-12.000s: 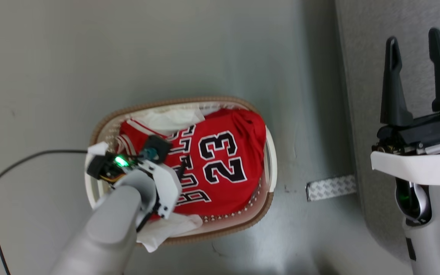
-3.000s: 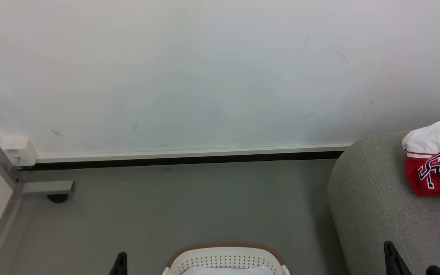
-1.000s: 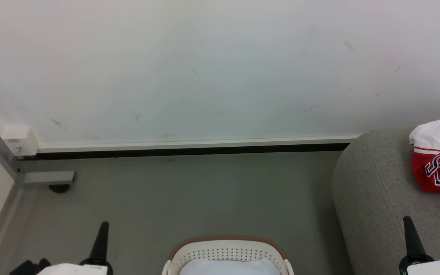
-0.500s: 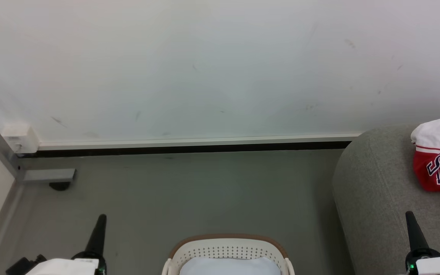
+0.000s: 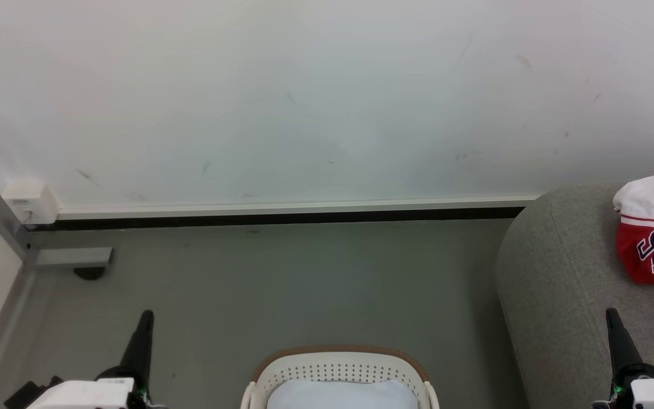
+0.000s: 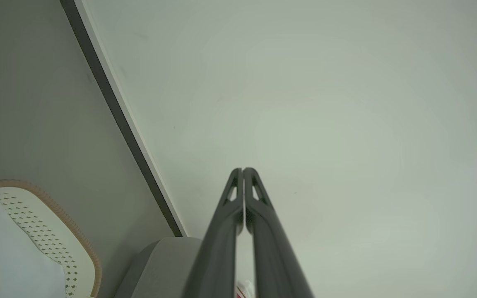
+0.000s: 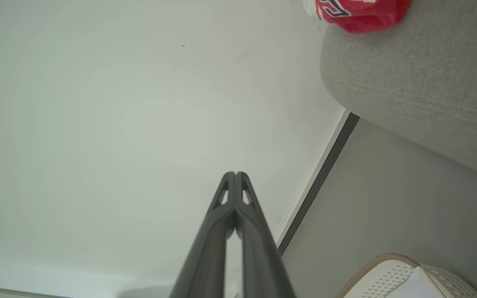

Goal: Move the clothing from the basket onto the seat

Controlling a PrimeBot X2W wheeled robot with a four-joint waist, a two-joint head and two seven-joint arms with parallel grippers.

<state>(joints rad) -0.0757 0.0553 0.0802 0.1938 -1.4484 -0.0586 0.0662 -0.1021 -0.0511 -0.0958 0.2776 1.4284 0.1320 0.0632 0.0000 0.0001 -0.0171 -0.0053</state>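
Two tools: our left tool and right tool each have their long dark fingers pressed together, pinching nothing. Both point toward the white wall.
Clothing on seat: a crumpled red jersey with navy-and-white lettering and a white garment touching it lie on the large light grey woven seat, close to its wall-side edge.
Basket: the small cream-white perforated plastic basket with a tan-brown rim stands on the grey floor, near the seat's left side.
Inside basket: we see a pale smooth surface; we cannot tell whether it is cloth or the basket's bottom.
Risk of stopping short: if that surface is a garment, we judge the task unfinished.
Risk of a slip: the pile sits near the seat's edge, so a careless drop or a brush from our right tool could push it off toward the wall.
Risk at the basket: tools reaching in pressed together would shove cloth aside or tip the basket.
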